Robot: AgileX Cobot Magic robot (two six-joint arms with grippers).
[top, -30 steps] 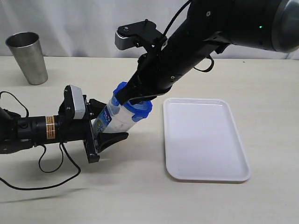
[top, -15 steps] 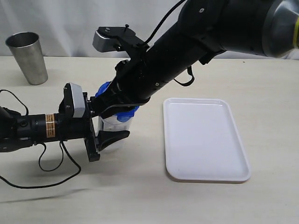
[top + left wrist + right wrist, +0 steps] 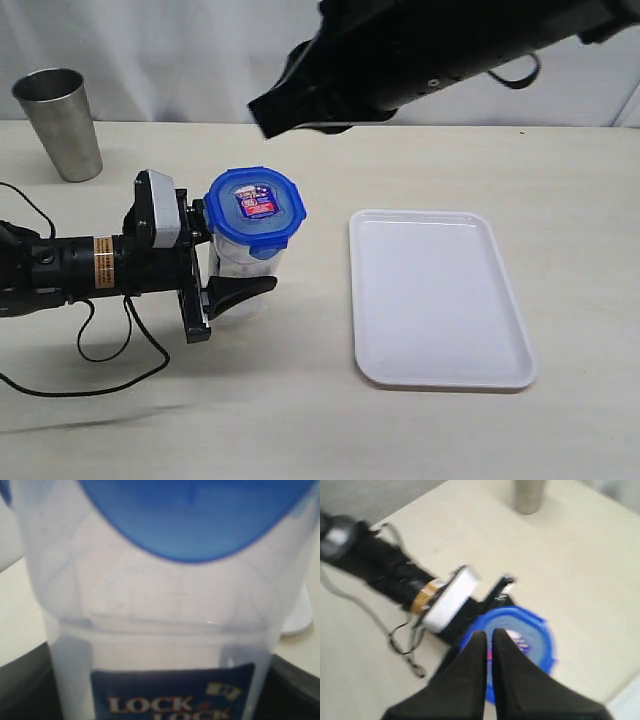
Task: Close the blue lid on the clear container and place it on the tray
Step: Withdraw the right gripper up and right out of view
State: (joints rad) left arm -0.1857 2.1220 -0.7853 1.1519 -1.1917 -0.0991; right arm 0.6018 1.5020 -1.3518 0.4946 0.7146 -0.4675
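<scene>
Bench [image 3: 300,420]: pale surface carrying all items. The tray [image 3: 437,300] lies flat on the right half, nothing on it. Left gripper [image 3: 232,258]: jaws spread wide and clamped on either side of the clear container [image 3: 160,630], holding it upright near the bench's middle, just left of the tray and apart from it. Steel cup [image 3: 60,122]: upright, far left corner. The blue lid [image 3: 256,205] sits on the container's mouth; flap locking cannot be determined. Right gripper [image 3: 489,634]: fingers pressed together, holding nothing, raised above the lid.
</scene>
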